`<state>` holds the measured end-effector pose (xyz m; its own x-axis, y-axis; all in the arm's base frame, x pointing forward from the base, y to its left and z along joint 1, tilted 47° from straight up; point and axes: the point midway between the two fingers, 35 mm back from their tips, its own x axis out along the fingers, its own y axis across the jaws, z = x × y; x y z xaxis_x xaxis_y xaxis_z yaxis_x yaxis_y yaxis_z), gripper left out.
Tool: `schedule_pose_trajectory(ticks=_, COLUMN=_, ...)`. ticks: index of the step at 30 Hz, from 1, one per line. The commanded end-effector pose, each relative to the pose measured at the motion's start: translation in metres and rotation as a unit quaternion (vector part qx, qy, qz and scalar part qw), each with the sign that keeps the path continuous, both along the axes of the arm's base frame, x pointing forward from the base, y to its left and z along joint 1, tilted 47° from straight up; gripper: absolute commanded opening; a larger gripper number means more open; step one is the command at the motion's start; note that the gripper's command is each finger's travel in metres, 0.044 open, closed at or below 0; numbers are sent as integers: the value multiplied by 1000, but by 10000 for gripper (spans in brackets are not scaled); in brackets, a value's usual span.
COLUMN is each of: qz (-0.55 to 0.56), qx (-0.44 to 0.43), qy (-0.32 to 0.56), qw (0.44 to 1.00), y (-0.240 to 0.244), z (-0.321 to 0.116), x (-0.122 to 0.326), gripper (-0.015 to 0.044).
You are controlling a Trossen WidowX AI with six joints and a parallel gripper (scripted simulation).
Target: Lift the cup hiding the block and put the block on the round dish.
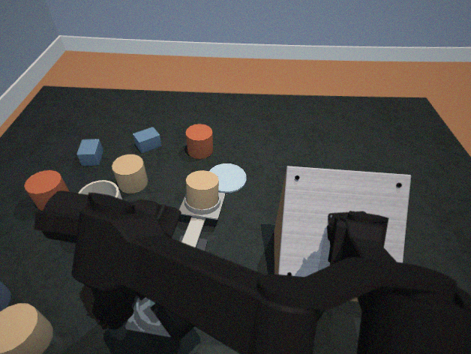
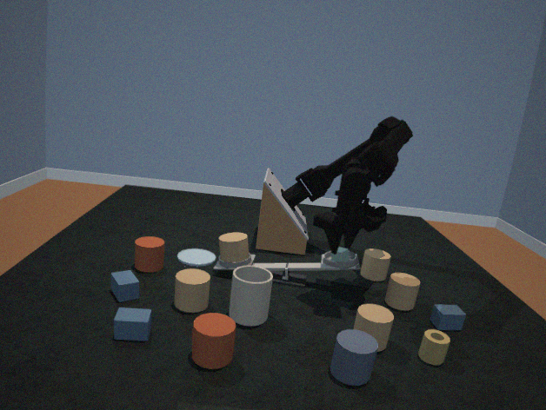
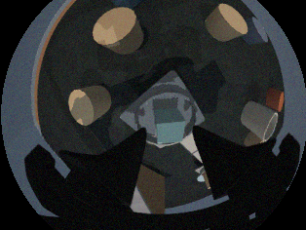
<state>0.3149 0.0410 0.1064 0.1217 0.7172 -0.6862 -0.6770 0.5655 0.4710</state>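
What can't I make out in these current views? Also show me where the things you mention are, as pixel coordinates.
- Gripper point(image 2: 342, 248) point(image 3: 169, 130): in the top view, its fingertips are lost behind the dark arm.
- Block point(image 2: 341, 254) point(image 3: 170, 132): the fingers partly cover it in the exterior view.
- Balance's middle point(image 2: 285, 267): hidden by the arm from above.
- Round dish point(image 1: 229, 178) point(image 2: 196, 256): can't be identified surely in the wrist view; too small, beside a finger.

Above the bare dish point(image 1: 232, 178) point(image 2: 196, 256) the way is open. The cup point(image 1: 202, 190) point(image 2: 234, 247) on the balance point(image 1: 193, 231) point(image 2: 304, 266) stands just beside it, an obstacle on that side. Past the uncovered pan's outer end, a tan cylinder point(image 2: 375, 265) point(image 3: 90, 104) stands close; the grey tube point(image 2: 249, 296) point(image 3: 259, 120) rises in front of the beam.
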Motion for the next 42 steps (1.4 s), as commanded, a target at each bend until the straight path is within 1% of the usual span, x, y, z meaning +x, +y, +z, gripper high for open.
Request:
schedule_pose_trajectory(ticks=1, qz=-2, qx=2, qy=1, qw=1000, y=5, z=-4, x=1, gripper=260)
schedule_pose_trajectory(ticks=9, qz=-2, qx=3, qy=1, qw=1000, y=13, z=-11, x=2, gripper=260)
schedule_pose_trajectory(ticks=13, qz=-2, qx=3, qy=1, qw=1000, y=13, z=-11, x=2, gripper=155)
schedule_pose_trajectory(ticks=20, qz=-2, qx=3, qy=1, qw=1000, y=13, z=-11, x=2, gripper=108)
schedule_pose_trajectory(ticks=24, qz=-2, qx=2, qy=1, qw=1000, y=6, z=-6, x=2, gripper=3)
schedule_pose_trajectory(ticks=38, qz=-2, qx=0, qy=3, qw=1000, y=-51, z=47, x=-8, gripper=0)
schedule_pose_trajectory(ticks=42, qz=-2, qx=1, qy=3, qw=1000, y=-56, z=53, x=-10, gripper=0)
